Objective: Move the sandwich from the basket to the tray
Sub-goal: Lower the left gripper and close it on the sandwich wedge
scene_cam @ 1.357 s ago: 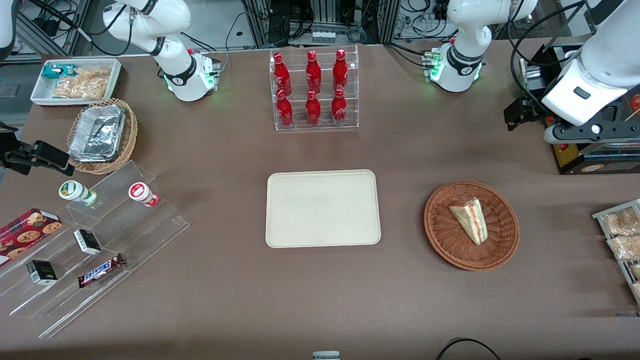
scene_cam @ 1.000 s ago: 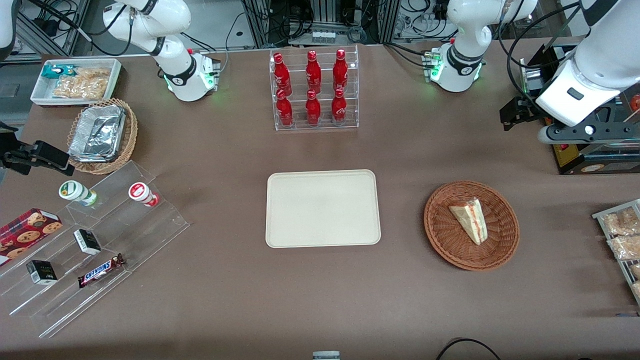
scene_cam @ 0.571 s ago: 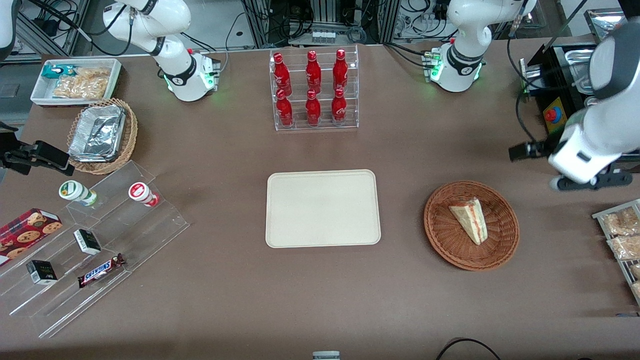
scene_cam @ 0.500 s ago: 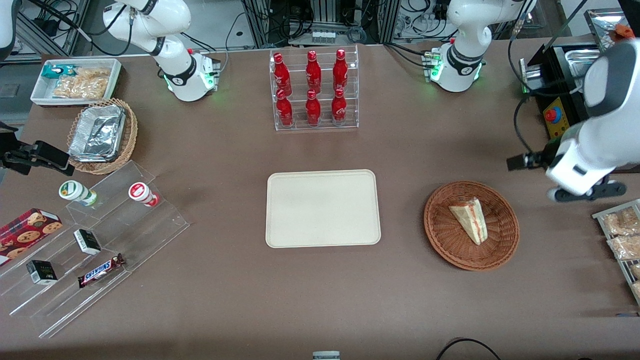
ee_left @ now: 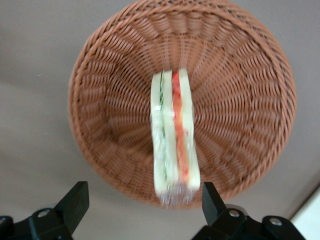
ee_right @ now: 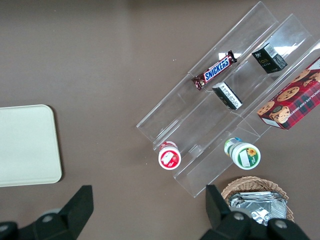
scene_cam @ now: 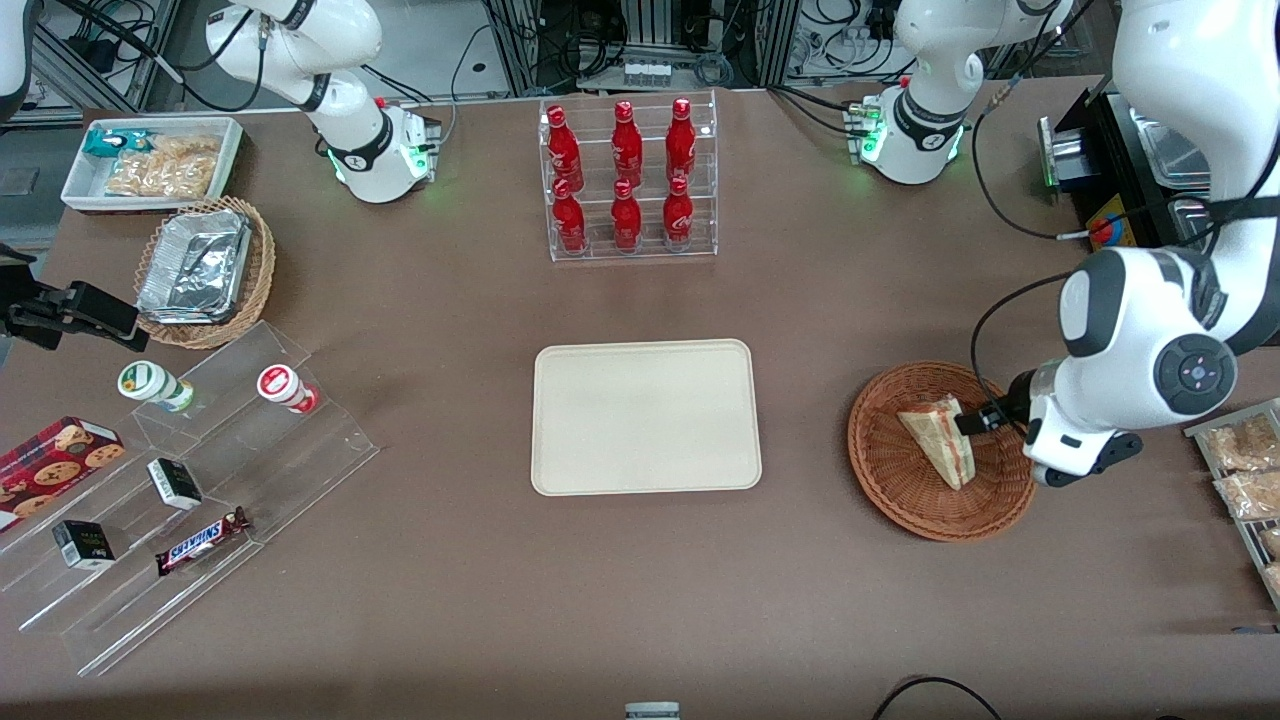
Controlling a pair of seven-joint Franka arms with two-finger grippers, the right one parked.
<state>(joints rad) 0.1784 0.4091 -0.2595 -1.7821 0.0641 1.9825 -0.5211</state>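
The sandwich (scene_cam: 940, 440), a pale wedge with red and green filling in clear wrap, lies in the round reddish-brown basket (scene_cam: 900, 500). The cream tray (scene_cam: 645, 415) lies flat and bare at the table's middle, toward the parked arm from the basket. My left gripper (scene_cam: 1062, 458) hangs above the basket's rim on the working arm's side, apart from the sandwich. In the left wrist view the sandwich (ee_left: 174, 135) stands edge-up in the basket (ee_left: 100, 100), and the gripper (ee_left: 144, 206) is open and empty, its fingers (ee_left: 75, 200) spread wider than the sandwich. The tray's corner also shows in the right wrist view (ee_right: 25, 145).
A clear rack of red bottles (scene_cam: 626, 180) stands farther from the camera than the tray. Bagged snacks (scene_cam: 1245, 470) lie at the working arm's end. A clear stepped shelf (scene_cam: 190, 480), a tan basket with foil trays (scene_cam: 205, 270) and a white snack bin (scene_cam: 150, 160) lie toward the parked arm's end.
My left arm has swung from over the black box at the table's end down and toward the camera, bringing the gripper over the basket's rim. The sandwich and tray have not moved.
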